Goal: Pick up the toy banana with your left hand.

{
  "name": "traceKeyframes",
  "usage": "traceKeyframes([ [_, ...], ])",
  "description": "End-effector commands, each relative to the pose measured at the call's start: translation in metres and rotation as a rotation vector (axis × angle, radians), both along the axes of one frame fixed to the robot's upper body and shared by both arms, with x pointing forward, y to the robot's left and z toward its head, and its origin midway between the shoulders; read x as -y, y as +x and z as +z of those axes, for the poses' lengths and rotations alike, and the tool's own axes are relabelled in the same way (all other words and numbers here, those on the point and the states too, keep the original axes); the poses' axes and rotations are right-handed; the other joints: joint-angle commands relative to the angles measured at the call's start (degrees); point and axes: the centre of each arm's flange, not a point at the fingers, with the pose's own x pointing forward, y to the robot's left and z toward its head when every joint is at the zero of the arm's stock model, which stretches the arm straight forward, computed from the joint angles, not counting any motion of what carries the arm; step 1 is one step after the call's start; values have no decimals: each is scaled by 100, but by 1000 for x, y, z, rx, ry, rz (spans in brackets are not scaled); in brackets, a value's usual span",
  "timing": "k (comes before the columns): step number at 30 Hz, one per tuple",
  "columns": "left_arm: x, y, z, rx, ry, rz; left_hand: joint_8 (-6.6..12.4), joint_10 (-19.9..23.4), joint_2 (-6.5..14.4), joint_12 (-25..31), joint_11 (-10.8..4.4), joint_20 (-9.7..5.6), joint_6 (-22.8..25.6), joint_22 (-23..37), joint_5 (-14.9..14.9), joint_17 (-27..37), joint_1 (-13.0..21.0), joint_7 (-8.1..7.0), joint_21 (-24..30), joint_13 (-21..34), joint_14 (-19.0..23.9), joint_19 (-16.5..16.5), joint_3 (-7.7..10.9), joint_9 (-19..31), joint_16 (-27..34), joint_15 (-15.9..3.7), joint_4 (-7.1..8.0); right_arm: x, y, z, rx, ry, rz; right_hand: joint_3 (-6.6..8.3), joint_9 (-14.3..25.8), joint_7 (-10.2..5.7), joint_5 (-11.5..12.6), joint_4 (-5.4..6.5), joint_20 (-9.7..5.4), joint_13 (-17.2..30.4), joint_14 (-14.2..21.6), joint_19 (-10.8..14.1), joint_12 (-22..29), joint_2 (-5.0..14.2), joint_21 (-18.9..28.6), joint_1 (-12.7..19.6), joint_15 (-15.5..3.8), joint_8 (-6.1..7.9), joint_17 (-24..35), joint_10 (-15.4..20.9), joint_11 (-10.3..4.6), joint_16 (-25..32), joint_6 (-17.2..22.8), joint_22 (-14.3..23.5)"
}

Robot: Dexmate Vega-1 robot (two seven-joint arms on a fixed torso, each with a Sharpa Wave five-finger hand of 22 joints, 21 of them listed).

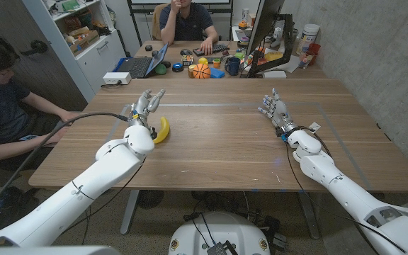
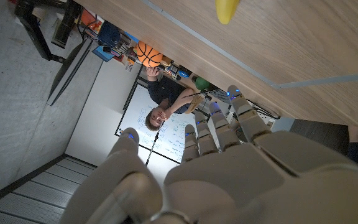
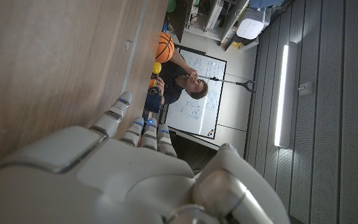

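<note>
Progress on the task looks early to us: nothing has been lifted yet. Starting at the left, we see our left hand [image 1: 145, 106] raised over the wooden table [image 1: 218, 145], fingers apart and holding nothing. Just beside it, toward the middle, the toy banana [image 1: 162, 129] lies on the wood close to the left wrist, untouched as far as we can tell; in the left wrist view its yellow tip [image 2: 227, 9] sits apart from the fingers [image 2: 229, 124]. Farther right, our right hand [image 1: 275, 110] stands with fingers spread, empty, well apart from the banana. What remains, we judge, is to bring the left hand onto the banana, close on it and lift.
</note>
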Motion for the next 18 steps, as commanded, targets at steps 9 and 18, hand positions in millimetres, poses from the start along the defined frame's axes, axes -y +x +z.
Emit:
traceKeyframes([
  [9, -4, 8, -24, -86, -33, 151, 208, 295, 135, 142, 0, -79, 511, 30, -42, 33, 126, -50, 68, 42, 248, 184, 82, 69, 33, -70, -63, 0, -5, -4, 4, 4, 4, -42, 11, 16, 28, 17, 53, 25, -14, 16, 32, -9, 33, 57, 69, 33, 15, 2, 38, 31, -19, 12],
  [18, -2, 13, -28, -98, -19, 195, 286, 463, 177, 210, -20, -117, 726, 29, -62, 23, 304, -260, 91, 56, 398, 301, 167, 105, 35, -100, -206, -3, -8, -4, 16, 6, 13, -47, 11, 13, 28, 17, 57, 25, -14, 16, 28, -6, 35, 58, 74, 33, 16, -8, 33, 32, -20, 12],
])
